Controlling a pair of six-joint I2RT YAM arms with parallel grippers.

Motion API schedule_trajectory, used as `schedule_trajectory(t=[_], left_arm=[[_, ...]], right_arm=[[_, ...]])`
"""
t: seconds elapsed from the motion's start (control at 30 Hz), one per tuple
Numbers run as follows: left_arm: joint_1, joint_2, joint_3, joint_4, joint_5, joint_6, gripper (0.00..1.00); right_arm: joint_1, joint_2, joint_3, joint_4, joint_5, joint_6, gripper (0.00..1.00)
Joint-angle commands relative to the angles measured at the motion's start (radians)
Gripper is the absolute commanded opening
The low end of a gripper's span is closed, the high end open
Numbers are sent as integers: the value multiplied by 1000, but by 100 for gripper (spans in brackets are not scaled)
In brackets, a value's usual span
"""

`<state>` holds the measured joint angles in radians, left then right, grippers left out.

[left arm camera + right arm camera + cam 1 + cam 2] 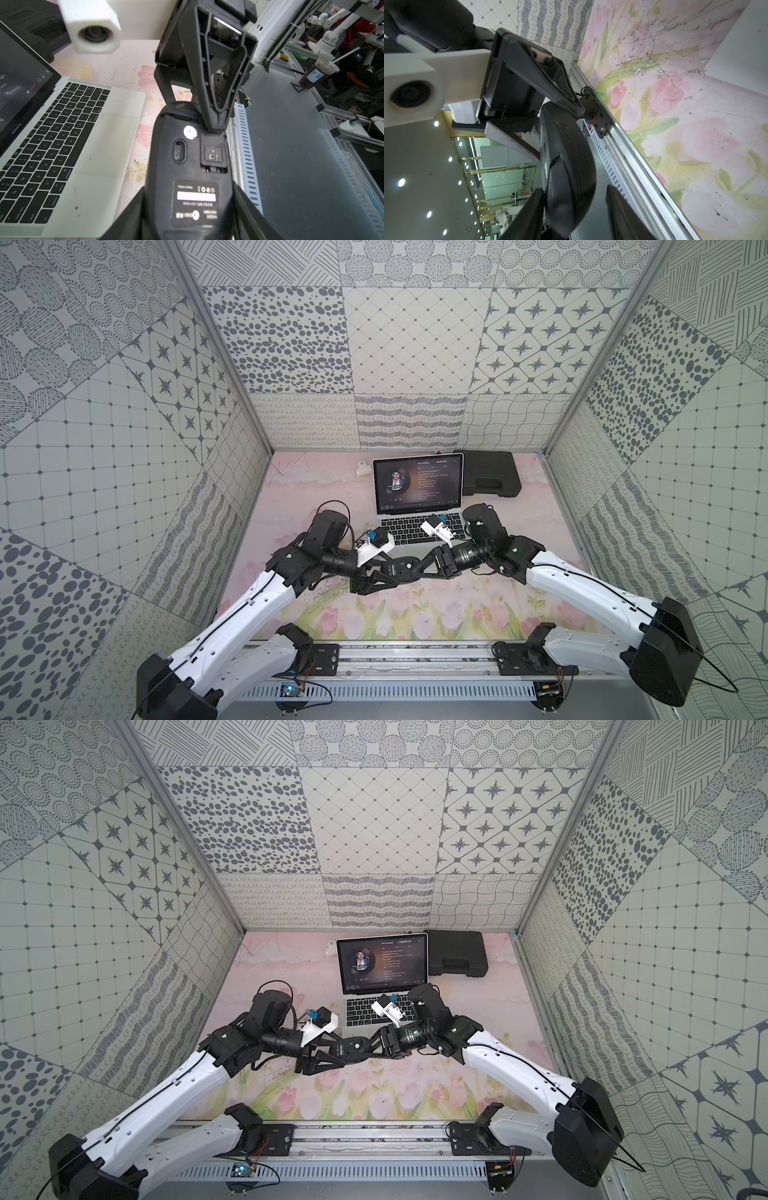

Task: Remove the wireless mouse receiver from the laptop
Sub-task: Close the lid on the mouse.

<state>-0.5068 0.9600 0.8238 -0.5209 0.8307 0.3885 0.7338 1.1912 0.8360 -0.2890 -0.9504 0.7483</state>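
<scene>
The silver laptop [415, 489] [382, 965] stands open at the back middle of the mat, its screen lit; its keyboard and trackpad [93, 145] show in the left wrist view. The wireless mouse receiver shows in no view. In front of the laptop both arms meet at a black mouse [401, 568] [351, 1048] held above the mat. My left gripper [388, 574] [189, 216] is shut on the mouse's sides, underside [187, 166] facing its camera. My right gripper [417, 568] [574, 191] straddles the mouse's other end [566, 176]: one finger touches, and a gap shows at the other.
A black plastic case [490, 479] lies behind the laptop to the right. A small white object [362, 470] sits at the back left of the laptop. The metal rail [415, 655] runs along the mat's front edge. Patterned walls close in three sides.
</scene>
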Motion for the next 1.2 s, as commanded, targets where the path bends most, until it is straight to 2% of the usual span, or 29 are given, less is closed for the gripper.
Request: schedule_trajectory(t=[0.0,0.13,0.4,0.47,0.63,0.87,0.93,1.17], left_arm=[[4,3,25,42,63,-12,0],[4,3,25,45,65,-14,0],[4,5,25,46,69,-17,0],[3,2,25,48,71,-20,0],[3,-3,25,57,82,-29,0],[4,-10,21,66,93,-38,0],[4,-13,21,67,97,-39,0],[4,-24,15,99,102,-46,0]], right_arm=[[15,25,25,37,22,1,51],[25,45,32,49,22,6,51],[30,57,42,55,28,8,34],[31,62,45,53,30,10,33],[37,83,46,47,36,8,33],[42,94,55,23,54,0,41],[42,98,57,14,61,-5,48],[41,108,66,-16,89,-18,47]])
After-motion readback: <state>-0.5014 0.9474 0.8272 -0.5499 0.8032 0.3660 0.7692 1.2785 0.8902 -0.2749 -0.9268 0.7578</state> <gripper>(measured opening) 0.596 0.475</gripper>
